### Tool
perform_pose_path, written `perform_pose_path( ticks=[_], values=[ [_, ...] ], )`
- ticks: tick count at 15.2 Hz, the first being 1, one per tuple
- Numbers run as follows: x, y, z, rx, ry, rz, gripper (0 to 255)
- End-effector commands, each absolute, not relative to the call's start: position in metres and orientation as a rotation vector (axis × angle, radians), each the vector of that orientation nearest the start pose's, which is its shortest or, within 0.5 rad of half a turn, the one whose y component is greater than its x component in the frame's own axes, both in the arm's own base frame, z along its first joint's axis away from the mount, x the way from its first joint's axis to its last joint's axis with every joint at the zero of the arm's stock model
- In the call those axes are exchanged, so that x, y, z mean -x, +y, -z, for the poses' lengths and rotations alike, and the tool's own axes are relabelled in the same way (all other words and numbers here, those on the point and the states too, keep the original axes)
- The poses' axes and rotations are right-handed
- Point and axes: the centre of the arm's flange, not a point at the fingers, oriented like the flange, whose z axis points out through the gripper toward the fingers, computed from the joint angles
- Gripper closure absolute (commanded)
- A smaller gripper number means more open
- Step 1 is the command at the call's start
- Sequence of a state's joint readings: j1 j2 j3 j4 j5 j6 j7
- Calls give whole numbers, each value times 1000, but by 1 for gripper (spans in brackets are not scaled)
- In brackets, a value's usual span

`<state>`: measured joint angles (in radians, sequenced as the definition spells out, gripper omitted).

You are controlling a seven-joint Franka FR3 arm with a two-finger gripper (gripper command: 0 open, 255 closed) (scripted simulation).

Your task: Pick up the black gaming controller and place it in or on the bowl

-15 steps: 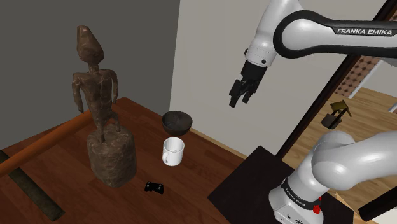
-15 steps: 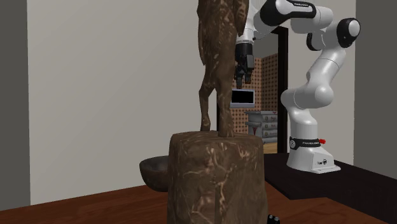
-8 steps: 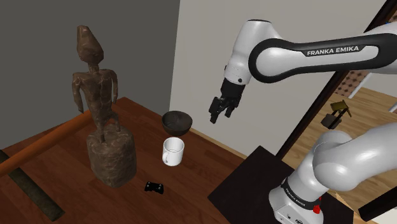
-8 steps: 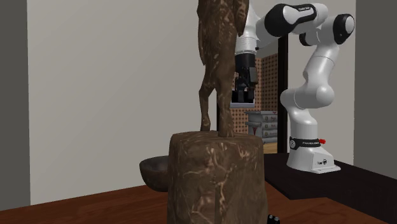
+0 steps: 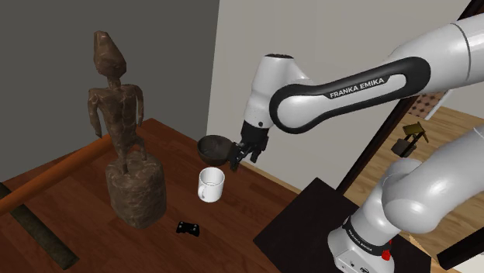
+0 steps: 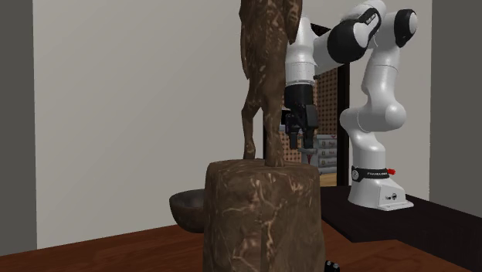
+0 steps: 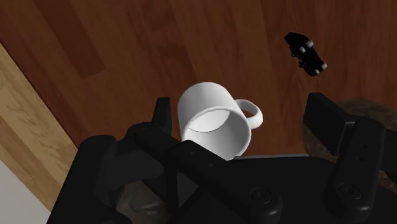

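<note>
dark bowl (image 5: pixel 214 146), end effector (image 5: pixel 236 161) well above, not touching, white mug (image 5: pixel 210 184) near, black controller (image 5: pixel 187 228) apart

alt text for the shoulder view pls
The black gripper hangs above a dark bowl and a white mug. A small black controller lies on the wood surface near a tall carved statue.

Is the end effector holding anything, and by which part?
Nothing. The open end effector is empty; the small black gaming controller lies apart on the wooden surface.
</note>
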<state>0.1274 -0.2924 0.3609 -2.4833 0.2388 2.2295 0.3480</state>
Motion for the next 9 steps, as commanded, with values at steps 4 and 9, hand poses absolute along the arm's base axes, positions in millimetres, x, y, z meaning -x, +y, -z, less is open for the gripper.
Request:
perform_pose_path(
  ticks=[4, 9],
  values=[
    [-401, 262, -345, 3046, 15, -24, 0],
    [-415, 308, -300, 3045, 3, -35, 0]
  ],
)
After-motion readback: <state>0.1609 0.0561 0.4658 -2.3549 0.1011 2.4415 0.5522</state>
